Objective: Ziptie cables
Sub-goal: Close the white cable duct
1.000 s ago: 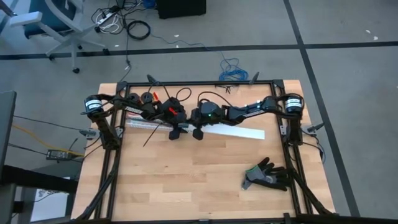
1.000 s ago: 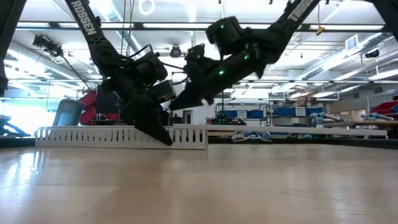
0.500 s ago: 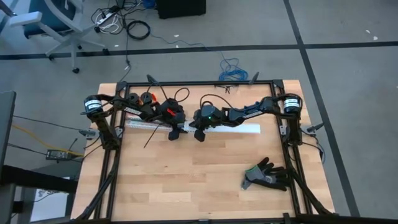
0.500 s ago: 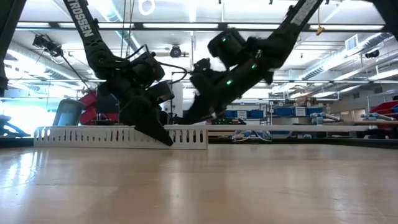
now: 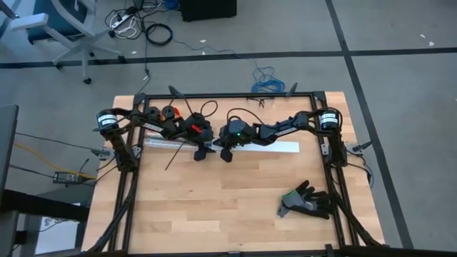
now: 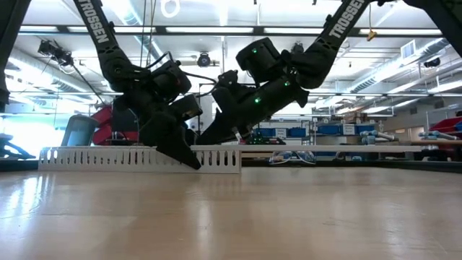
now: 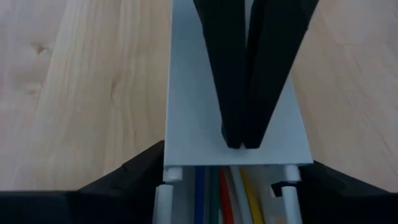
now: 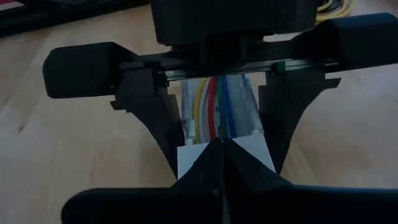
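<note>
A long white slotted duct (image 5: 171,142) lies across the table's far half, with a flat white lid (image 7: 205,93) on its right part. The cables (image 7: 219,198), blue, green, red, white and yellow, run along the duct's open channel (image 8: 214,102). My left gripper (image 5: 202,149) straddles the duct at the lid's end. My right gripper (image 5: 227,152) is shut, its tips (image 7: 241,140) on the lid. A thin black strap sticks out in the air from my left arm. My left gripper clasps the duct between its two fingers (image 7: 152,177), one on each outer side wall (image 7: 166,182), just where the lid ends. It slants down from the table's left, and the duct stays flat on the table. My right gripper presses its shut fingertips down on the lid's top, near its left end (image 7: 205,146). It slants down from the table's right, along the duct.
A black glove (image 5: 305,201) lies at the near right. Small spools (image 5: 153,113) stand at the far left by the black frame rail (image 5: 228,96). Bare wood (image 5: 214,207) fills the near half of the table.
My right gripper, still shut, has sunk toward the duct. The white lid, which stood slanted off the duct at its right part, now lies straight along it.
</note>
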